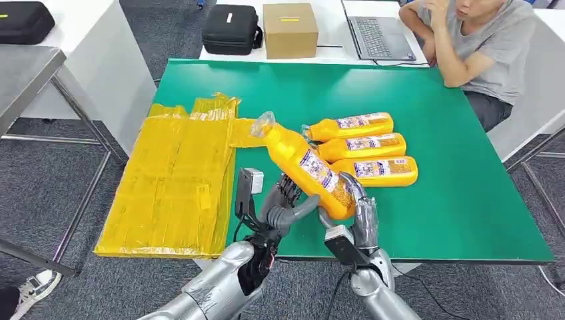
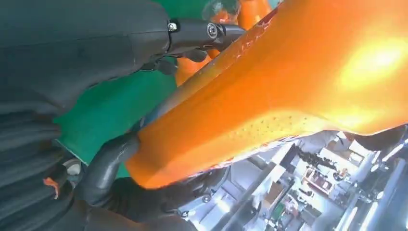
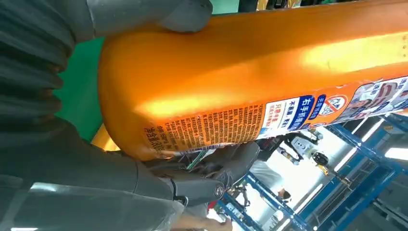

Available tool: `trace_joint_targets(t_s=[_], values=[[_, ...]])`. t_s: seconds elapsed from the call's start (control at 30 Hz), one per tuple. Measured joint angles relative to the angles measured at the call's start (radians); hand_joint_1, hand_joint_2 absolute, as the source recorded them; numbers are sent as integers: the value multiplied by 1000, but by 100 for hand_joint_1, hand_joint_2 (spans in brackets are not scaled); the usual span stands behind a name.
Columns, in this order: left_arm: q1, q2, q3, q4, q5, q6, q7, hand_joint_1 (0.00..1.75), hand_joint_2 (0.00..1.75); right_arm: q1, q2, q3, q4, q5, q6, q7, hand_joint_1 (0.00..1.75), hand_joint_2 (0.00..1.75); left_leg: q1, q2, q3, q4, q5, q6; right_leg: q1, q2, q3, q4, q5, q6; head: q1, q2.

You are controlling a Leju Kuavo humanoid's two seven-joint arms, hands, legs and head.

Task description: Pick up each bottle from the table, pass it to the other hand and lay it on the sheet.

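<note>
- Green table [image 1: 453,200] in front of you, grey carpet around it, white desks behind and to the left.
- Yellow sheet [image 1: 176,180] lies flat over the table's left edge, wrinkled, with its top end bunched near the table middle.
- Held bottle [image 1: 308,170]: orange-yellow, blue-and-white label, clear cap up and tilted toward the sheet, base low near your hands, lifted off the table.
- Your right hand [image 1: 356,210] grips the base of the held bottle; right wrist view shows the thumb over one side and dark fingers wrapped under the label side [image 3: 211,178].
- Your left hand [image 1: 286,203] is open beside the same bottle just above the base; left wrist view has dark fingers [image 2: 202,33] across the top of the orange body and the thumb near its lower end. Fingers not yet closed on it, so only the right hand holds the bottle.
- Three bottles [image 1: 363,143] lie on their sides on the table right of the held one, stacked in a row, touching each other, caps pointing toward the sheet.
- Far desk behind the table: black case [image 1: 231,29], cardboard box [image 1: 290,30], open laptop [image 1: 383,30].
- Person [image 1: 483,47] in a grey shirt sits at the table's far right corner, elbow on the desk.
- Second black case [image 1: 23,20] at top left on another white desk.
</note>
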Motion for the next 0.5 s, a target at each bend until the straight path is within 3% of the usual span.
trace_joint_targets(t_s=[0.17, 0.2, 0.23, 0.27, 0.5], values=[[1, 0, 0, -13, 37, -82, 64, 0, 175, 0, -3, -1, 0, -1, -8, 0, 175, 175, 0, 0, 0, 0, 0, 0, 0, 0, 0, 0, 0, 0, 0, 0], [2, 0, 0, -18, 40, -96, 71, 0, 0, 0, -3, -2, 0, -3, -8, 0, 175, 175, 0, 0, 0, 0, 0, 0, 0, 0, 0, 0, 0, 0, 0, 0], [2, 0, 0, -22, 40, -105, 74, 0, 0, 0, -3, -2, 2, -6, -8, 0, 175, 175, 0, 0, 0, 0, 0, 0, 0, 0, 0, 0, 0, 0, 0, 0], [2, 0, 0, -28, 39, -108, 76, 0, 175, -1, -3, -2, 3, -11, -8, 0, 175, 175, 0, 0, 0, 0, 0, 0, 0, 0, 0, 0, 0, 0, 0, 0], [6, 0, 3, -61, -9, -58, 60, 0, 175, -4, 10, 2, 4, -37, -4, 0, 175, 175, 0, 0, 0, 0, 0, 0, 0, 0, 0, 0, 0, 0, 0, 0]])
